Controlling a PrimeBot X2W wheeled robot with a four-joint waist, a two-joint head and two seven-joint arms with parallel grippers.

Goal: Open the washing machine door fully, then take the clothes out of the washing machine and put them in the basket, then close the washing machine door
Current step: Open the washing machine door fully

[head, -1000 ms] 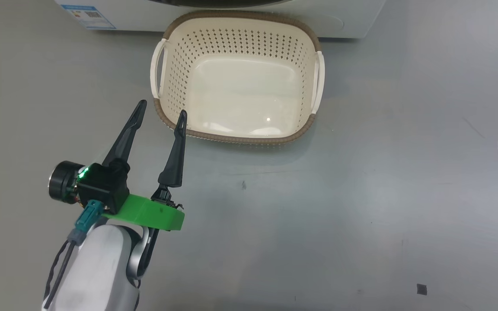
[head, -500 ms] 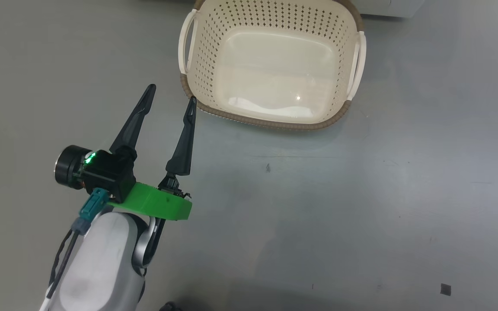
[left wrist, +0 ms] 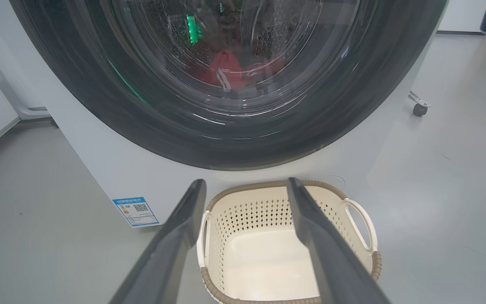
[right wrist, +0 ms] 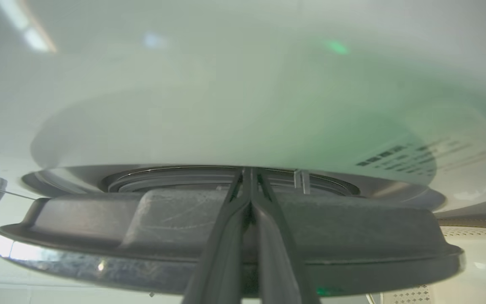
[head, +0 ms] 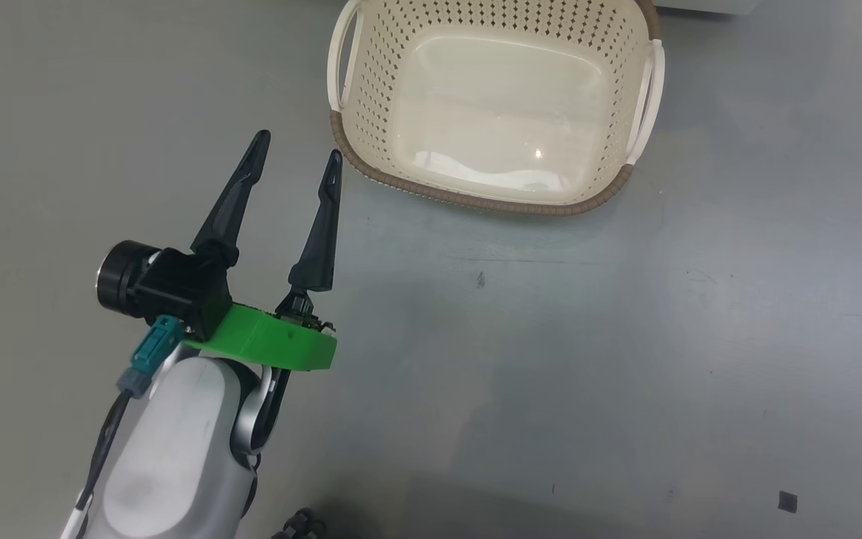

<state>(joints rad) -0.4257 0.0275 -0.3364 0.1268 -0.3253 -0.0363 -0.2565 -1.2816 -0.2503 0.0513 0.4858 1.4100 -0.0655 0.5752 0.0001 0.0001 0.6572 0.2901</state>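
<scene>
The washing machine [left wrist: 99, 169] fills the left wrist view, and its black-rimmed washing machine door [left wrist: 99, 105] shows the red clothes [left wrist: 226, 71] behind the glass. In front of it on the floor stands the cream basket [left wrist: 247, 215], with nothing in it. My left gripper [left wrist: 246, 182] is open and holds nothing. In the head view that left gripper [head: 298, 148] hangs just left of the basket [head: 491, 203]. My right gripper [right wrist: 249, 171] is shut, its tips at the gap between the door's grey edge [right wrist: 141, 228] and the white machine front [right wrist: 226, 105].
A blue sticker [left wrist: 135, 211] sits low on the machine's left. A castor wheel [left wrist: 418, 109] stands on the grey floor to its right. A corner of the basket [right wrist: 471, 253] shows under the door. A small dark scrap [head: 786, 501] lies on the floor.
The head camera has swung, so the basket sits higher and further right and only a corner of the machine's front still shows at the top edge. The left gripper stays open.
</scene>
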